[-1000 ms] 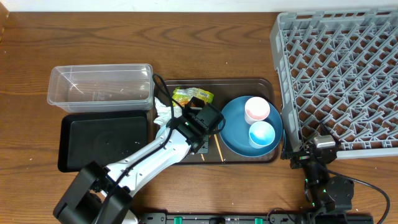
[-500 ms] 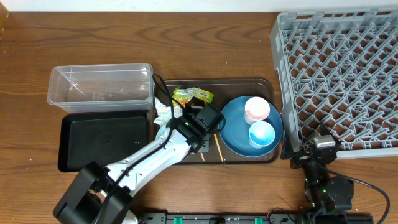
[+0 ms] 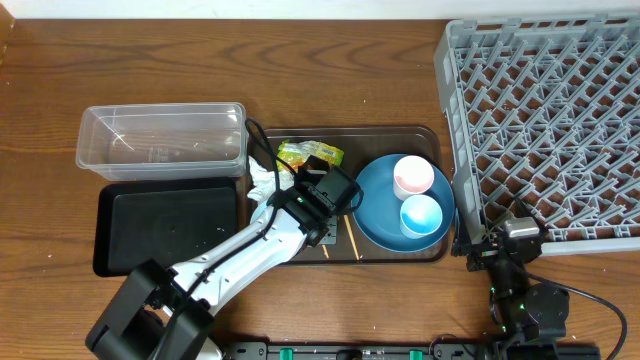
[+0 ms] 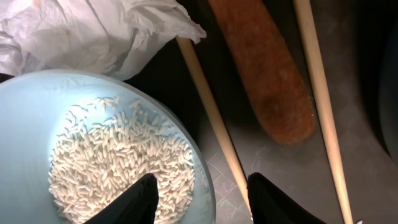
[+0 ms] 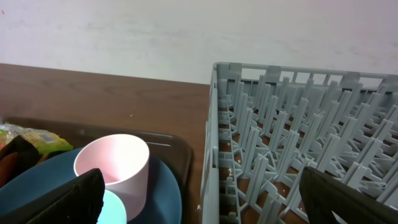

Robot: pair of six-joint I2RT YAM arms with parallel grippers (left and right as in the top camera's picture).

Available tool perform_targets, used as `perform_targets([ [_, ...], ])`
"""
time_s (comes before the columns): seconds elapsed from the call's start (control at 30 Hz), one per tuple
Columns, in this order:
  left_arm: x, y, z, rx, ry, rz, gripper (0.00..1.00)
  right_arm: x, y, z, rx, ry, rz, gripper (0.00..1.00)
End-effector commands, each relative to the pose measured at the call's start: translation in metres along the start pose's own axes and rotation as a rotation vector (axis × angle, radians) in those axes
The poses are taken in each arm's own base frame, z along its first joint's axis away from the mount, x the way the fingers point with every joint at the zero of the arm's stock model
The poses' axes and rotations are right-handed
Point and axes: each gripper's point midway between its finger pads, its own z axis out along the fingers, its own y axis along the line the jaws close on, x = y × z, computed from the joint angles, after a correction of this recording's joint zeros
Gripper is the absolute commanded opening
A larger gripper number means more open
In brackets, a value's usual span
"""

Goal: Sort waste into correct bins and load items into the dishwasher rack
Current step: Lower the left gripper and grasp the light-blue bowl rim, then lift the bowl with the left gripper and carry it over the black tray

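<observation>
Left gripper (image 4: pixel 208 202) straddles the rim of the pale blue bowl (image 4: pixel 25 112), one finger over the loose rice (image 4: pixel 112 168) and one outside. The jaws are released, with gaps showing on both sides of the rim, apparently lined up to pinch the wall and lift the bowl for emptying. The bowl sits on the brown serving tray (image 3: pixel 365 145), beside the crumpled napkin (image 4: pixel 93 31), two chopsticks (image 4: pixel 211 118) and the orange sausage piece (image 4: pixel 267 74). The right gripper (image 5: pixel 205 199) waits with jaws released and empty, by the dishwasher rack (image 3: pixel 550 100) on the tabletop (image 3: pixel 300 70). Compared with the overhead view a second earlier, nothing has visibly shifted.
</observation>
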Motion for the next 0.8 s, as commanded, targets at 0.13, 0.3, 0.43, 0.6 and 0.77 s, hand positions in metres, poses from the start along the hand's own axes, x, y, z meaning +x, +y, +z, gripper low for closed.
perform_targets([
  [0.13, 0.001, 0.004, 0.006, -0.029, 0.001, 0.001, 0.46, 0.001, 0.002, 0.000, -0.006, 0.002, -0.009, 0.99],
  [0.3, 0.002, 0.004, 0.007, -0.032, 0.003, 0.002, 0.46, 0.001, 0.002, 0.000, -0.005, 0.002, -0.009, 0.99],
  [0.43, 0.003, 0.004, 0.008, -0.035, 0.007, 0.003, 0.46, 0.001, 0.002, 0.000, -0.005, 0.002, -0.009, 0.99],
  [0.6, 0.005, 0.005, 0.014, -0.046, 0.022, 0.006, 0.45, 0.001, 0.002, 0.000, -0.006, 0.002, -0.009, 0.99],
  [0.77, 0.005, 0.005, 0.015, -0.047, 0.023, 0.007, 0.45, 0.001, 0.002, 0.000, -0.005, 0.002, -0.009, 0.99],
])
